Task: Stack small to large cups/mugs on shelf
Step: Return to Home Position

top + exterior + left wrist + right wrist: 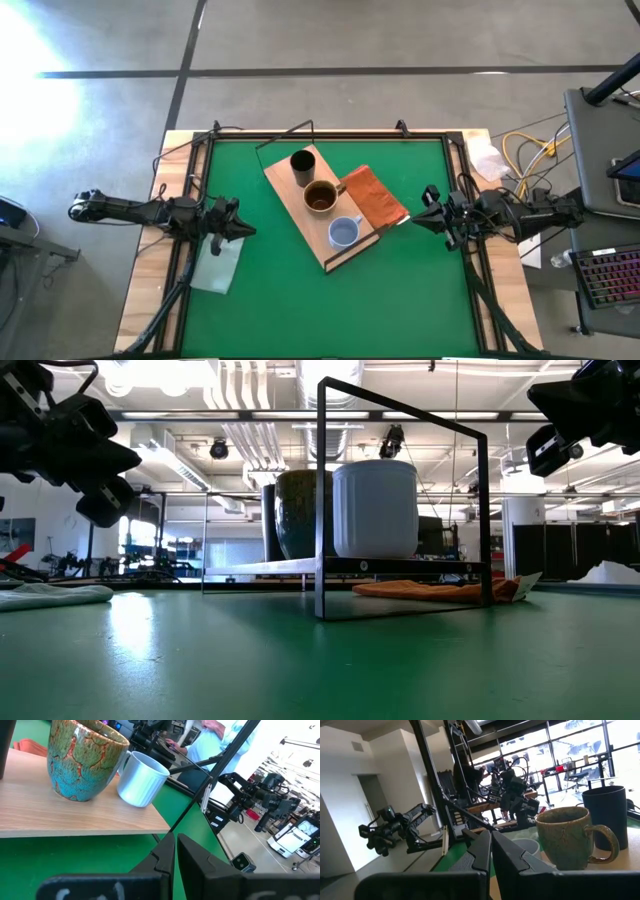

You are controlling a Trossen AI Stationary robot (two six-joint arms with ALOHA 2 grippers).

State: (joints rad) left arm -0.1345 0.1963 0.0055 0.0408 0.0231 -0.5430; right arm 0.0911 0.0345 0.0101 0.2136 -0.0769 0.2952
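The black cup, the brown mug and the pale blue cup stand in a row on the light-wood shelf, which lies slantwise at mid-table. My left gripper hovers shut above the table's left side, pointing toward the shelf. My right gripper hovers shut at the right side, pointing at the shelf. In the left wrist view the brown mug and blue cup show beyond the shut fingers. The right wrist view shows the brown mug and black cup.
An orange-brown cloth lies against the shelf's right side. A pale cloth lies on the table's left edge under my left arm. The shelf's black wire frame stands upright at its end. Green mat lies bare in front.
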